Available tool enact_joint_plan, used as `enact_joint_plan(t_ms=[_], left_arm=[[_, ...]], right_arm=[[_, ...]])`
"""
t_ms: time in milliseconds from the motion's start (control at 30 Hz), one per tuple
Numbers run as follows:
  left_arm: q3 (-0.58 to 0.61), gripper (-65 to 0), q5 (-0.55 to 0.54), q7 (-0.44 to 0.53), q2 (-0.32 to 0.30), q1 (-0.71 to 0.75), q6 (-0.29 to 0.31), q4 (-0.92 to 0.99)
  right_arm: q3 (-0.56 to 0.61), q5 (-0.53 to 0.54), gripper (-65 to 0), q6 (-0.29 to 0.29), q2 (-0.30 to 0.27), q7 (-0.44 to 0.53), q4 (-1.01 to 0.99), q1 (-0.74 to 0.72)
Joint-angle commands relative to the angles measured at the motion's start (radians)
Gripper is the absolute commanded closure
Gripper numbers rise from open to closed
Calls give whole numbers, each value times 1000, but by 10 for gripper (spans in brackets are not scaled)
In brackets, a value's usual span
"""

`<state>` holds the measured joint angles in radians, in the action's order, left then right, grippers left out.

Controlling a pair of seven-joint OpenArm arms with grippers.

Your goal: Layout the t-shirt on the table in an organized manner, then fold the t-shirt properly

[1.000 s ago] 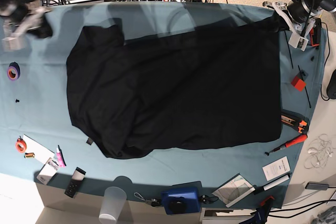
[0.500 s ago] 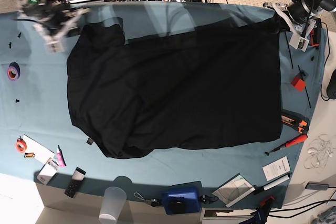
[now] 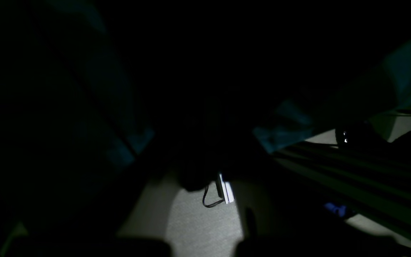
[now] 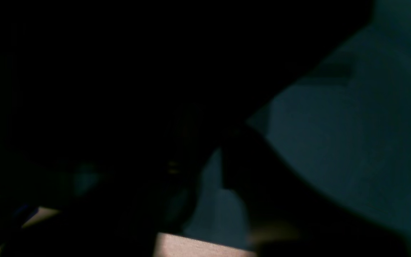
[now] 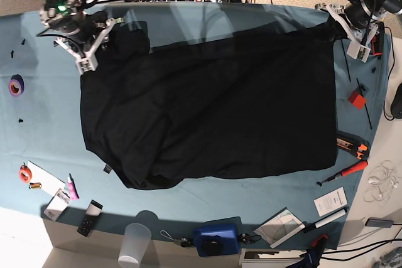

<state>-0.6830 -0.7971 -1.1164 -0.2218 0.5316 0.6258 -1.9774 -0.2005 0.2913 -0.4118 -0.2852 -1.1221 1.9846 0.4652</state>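
The black t-shirt [image 5: 213, 105] lies spread across the teal table [image 5: 38, 130], plain side up, its small grey tag [image 5: 107, 169] at the lower left edge. No print shows. My right gripper [image 5: 102, 37] is down at the shirt's upper left sleeve; its jaws are hidden against the black fabric. My left gripper [image 5: 333, 24] sits at the shirt's upper right corner, which peaks up into it. Both wrist views are very dark: black fabric [image 4: 120, 71] fills the right wrist view beside the teal cloth [image 4: 351, 142], and the left wrist view shows teal cloth [image 3: 284, 132].
A purple tape roll [image 5: 16, 85] and an orange roll [image 5: 24, 173] lie at the left edge. A plastic cup [image 5: 135, 241], a blue box [image 5: 215, 238] and papers [image 5: 330, 201] line the front. A red block [image 5: 357, 98] and orange tools [image 5: 352, 149] lie at the right.
My right arm has swept in from the far left edge to the shirt's upper left sleeve. The left arm and the shirt have stayed put.
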Motion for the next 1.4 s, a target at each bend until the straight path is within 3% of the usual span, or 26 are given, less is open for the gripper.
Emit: enact_joint_plan(t_ms=[0,267,400,567,767,1067,1367], left_arm=[[-8,0,-11,18,-11,3,1,-16],[-8,0,-11,18,-11,3,1,-16],[-8,0,-11,18,-11,3,1,-16],[-8,0,-11,18,-11,-2,1,-16],[-8,0,-11,7,-11,4,1,-16],[-8,0,-30,-36,-11,106,0,-16],[-8,0,-30,-21,-11,114,1,-16]], right_arm=[[-2,-10,0,-3,-9,-32,3,3],[-119,-31,0,-11,-9,-34,126,6],[-267,108,0,-40,-9,-41,249,6],[-422,290,0,-82,-8,-133,301,6],[-469,348,0,-119,-8,-263,299,18],[-469,348,0,-134,-9,-171,299,210],[-469,348,0,-134,-9,-66,299,209]])
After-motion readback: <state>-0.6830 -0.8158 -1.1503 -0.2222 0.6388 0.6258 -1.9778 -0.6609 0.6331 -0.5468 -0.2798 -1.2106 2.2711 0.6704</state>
